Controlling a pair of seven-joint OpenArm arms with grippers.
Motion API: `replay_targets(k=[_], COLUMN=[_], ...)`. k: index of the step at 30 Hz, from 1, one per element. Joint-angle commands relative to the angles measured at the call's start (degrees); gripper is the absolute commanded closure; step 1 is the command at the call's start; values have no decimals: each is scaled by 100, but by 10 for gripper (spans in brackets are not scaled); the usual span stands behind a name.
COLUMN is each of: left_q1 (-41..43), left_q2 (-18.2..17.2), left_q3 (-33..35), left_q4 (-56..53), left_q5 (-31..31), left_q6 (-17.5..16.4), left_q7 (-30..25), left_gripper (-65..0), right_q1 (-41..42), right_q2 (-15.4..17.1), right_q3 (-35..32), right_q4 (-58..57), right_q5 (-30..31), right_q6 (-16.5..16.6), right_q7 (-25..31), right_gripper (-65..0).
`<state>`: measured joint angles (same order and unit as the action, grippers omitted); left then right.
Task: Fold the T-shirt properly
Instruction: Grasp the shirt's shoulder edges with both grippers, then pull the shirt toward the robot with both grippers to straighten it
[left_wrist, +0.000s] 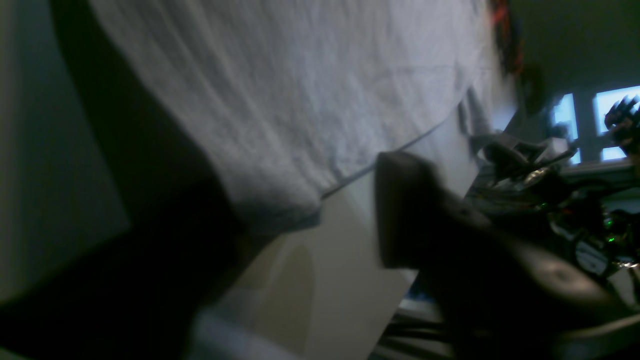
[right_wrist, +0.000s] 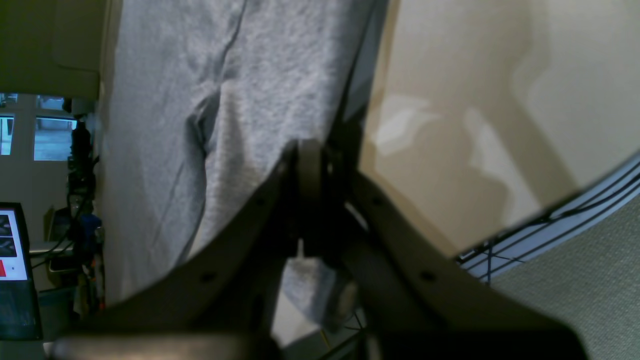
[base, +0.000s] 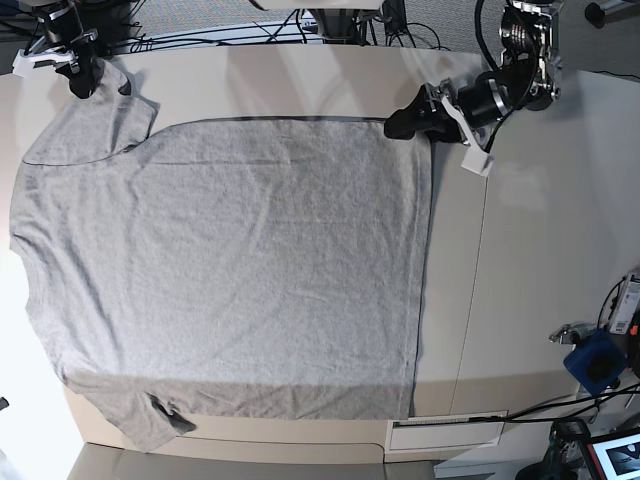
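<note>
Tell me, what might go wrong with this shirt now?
The left gripper sits right at the T-shirt corner, and the blurred wrist view shows its jaws still open around the cloth, so it may miss the hem. The right gripper pinches a sleeve; uneven lifting could skew the fold. The shirt's near edge overhangs the table and might drag.

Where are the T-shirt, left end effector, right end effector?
T-shirt (base: 230, 270): base view, middle of the spread body.
Left end effector (base: 400, 124): base view, dark fingertips at the shirt's corner.
Right end effector (base: 82, 82): base view, tip on the sleeve.
</note>
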<state>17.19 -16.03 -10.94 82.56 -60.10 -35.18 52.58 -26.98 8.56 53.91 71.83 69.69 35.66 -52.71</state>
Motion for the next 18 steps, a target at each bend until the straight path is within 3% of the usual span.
replay_targets(k=[1,4,7,10,18], left_q1=[74,74,74,74,229], left_q2=[-17,-15,-15,-15,-17], left_q3=[13,13,13,13,-208], left_q4=[-74,-70,-70,-70,35], left_q5=[243,243,243,243,192], left_q6=[323,321,323,321,61], left_q7=[293,291,249,247,339], left_gripper=[-201,-88,-70,0,0], right_q1=[-79,-79,-79,-79,-98], right_q2=[48,48,48,48,50], right_q3=[2,2,2,2,94], right_q4=[15,15,15,15,15], right_q5=[-179,-177,-177,-177,42], right_q6=[-52,-52,-52,-55,122], right_q7=[-125,-122,-105,-81,-334], right_gripper=[0,0,0,0,0])
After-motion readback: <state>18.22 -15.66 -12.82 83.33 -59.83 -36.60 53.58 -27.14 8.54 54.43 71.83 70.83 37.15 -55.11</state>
